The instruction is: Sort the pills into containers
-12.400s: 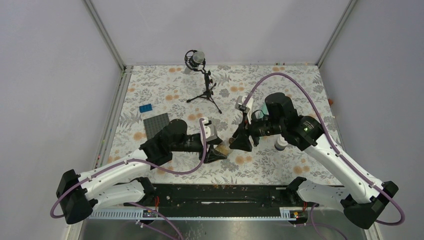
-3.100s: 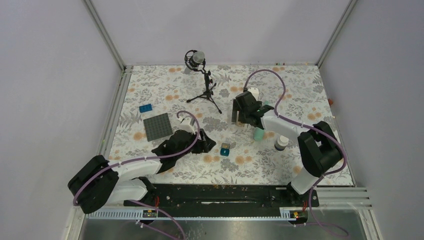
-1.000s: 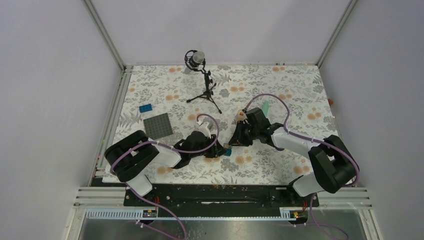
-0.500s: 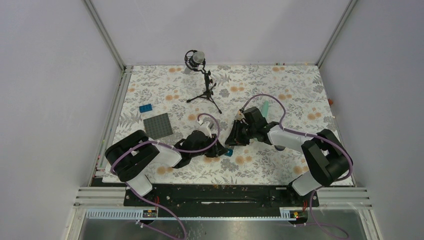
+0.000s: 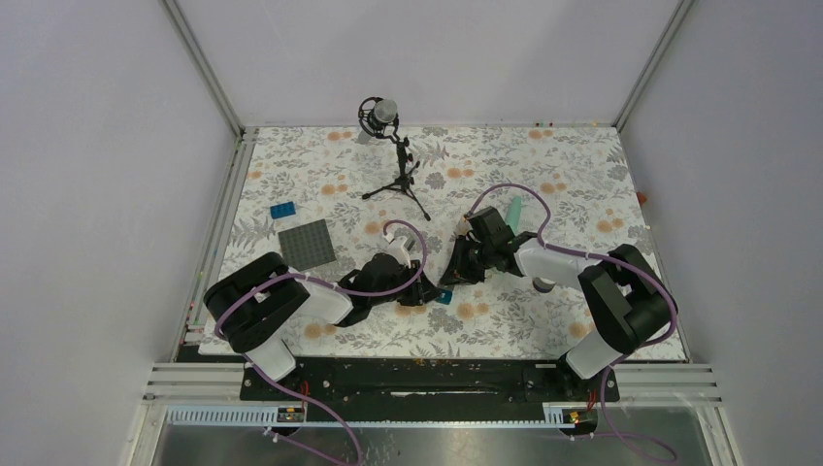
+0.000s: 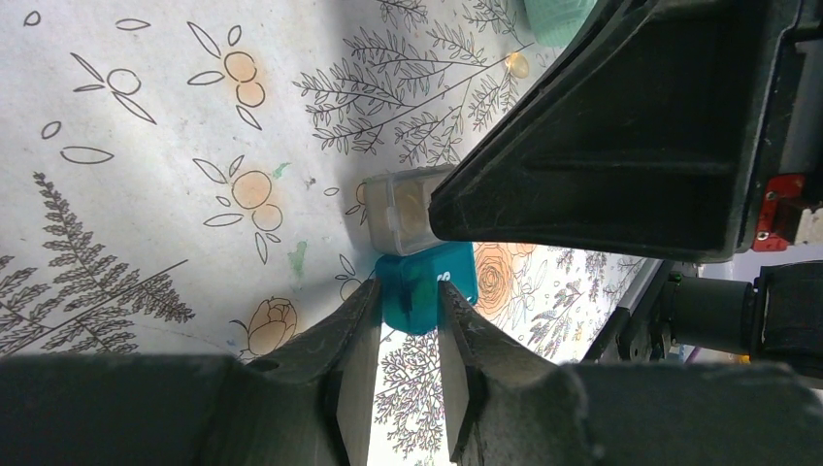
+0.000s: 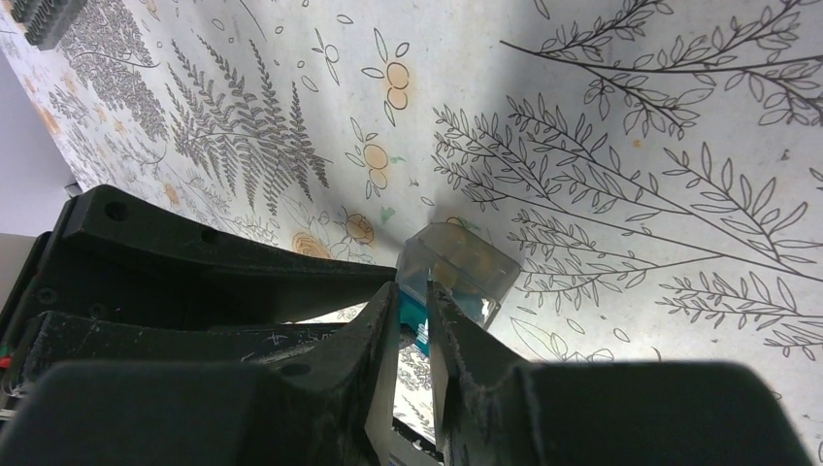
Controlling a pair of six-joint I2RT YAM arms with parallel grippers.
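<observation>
A teal cube box (image 6: 427, 286) sits on the flowered cloth, and my left gripper (image 6: 406, 291) is shut on it, one finger on each side. A grey translucent box segment (image 6: 400, 209) with amber pills showing inside touches its far side. My right gripper (image 7: 412, 291) is pinched on the near edge of that grey segment (image 7: 464, 264), with teal (image 7: 411, 322) showing between its fingers. In the top view both grippers (image 5: 427, 291) (image 5: 449, 280) meet at the teal box (image 5: 444, 297). The mint-green strip (image 5: 513, 209) lies behind the right arm. One loose amber pill (image 6: 517, 65) lies on the cloth.
A microphone on a tripod (image 5: 393, 160) stands at the back centre. A dark grey studded plate (image 5: 307, 244) and a small blue brick (image 5: 282, 210) lie at the left. A small jar (image 5: 543, 285) stands partly hidden under the right forearm.
My right gripper has moved much lower and left, closing in on the boxes. My left gripper has also moved well down and sideways.
</observation>
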